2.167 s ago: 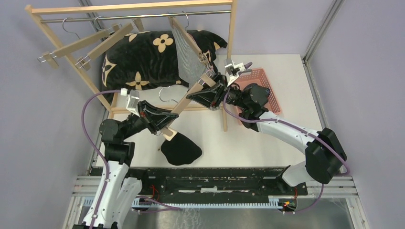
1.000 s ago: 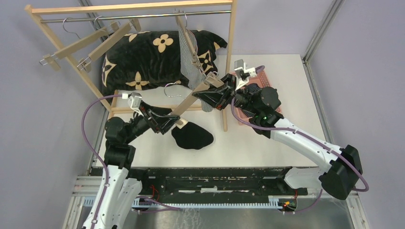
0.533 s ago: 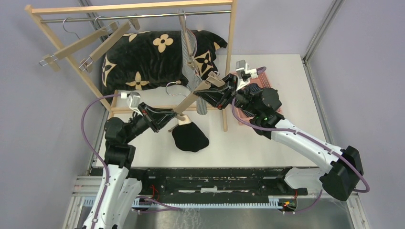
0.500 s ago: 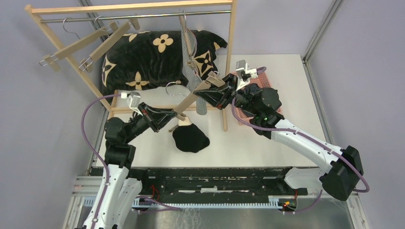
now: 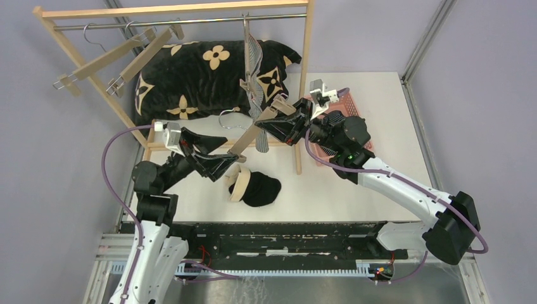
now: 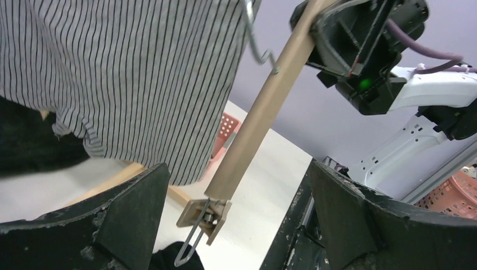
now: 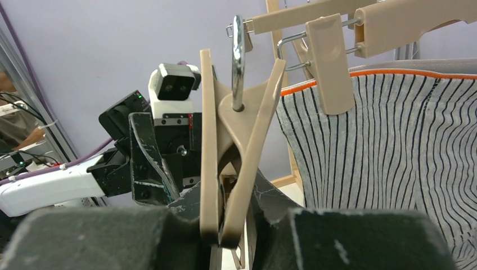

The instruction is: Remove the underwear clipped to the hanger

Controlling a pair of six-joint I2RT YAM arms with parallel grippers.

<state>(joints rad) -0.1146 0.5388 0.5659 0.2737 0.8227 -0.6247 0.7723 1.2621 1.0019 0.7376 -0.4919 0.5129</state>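
My right gripper [image 5: 280, 122] is shut on a wooden clip hanger [image 5: 249, 137], pinching its middle just below the metal hook [image 7: 238, 53]. My left gripper [image 5: 217, 156] stands wide open around the hanger's lower end, touching nothing. The clip [image 6: 203, 216] there is empty. Plain black underwear [image 5: 259, 190] with a tan waistband lies loose on the table under that end. Grey-white striped underwear [image 5: 253, 69] hangs clipped to another hanger on the rail, close in the left wrist view [image 6: 129, 73] and the right wrist view [image 7: 394, 152].
A wooden clothes rack [image 5: 171, 9] spans the back, with two bare hangers [image 5: 107, 60] on its left. A big black cushion with tan flowers [image 5: 190, 76] lies under it. A pink basket [image 5: 348, 101] sits behind my right arm. A rack post [image 5: 297, 161] stands nearby.
The black underwear came off the lower clip and now lies on the table. My left gripper opened wide and stayed about where it was. The right gripper holds the hanger as before.
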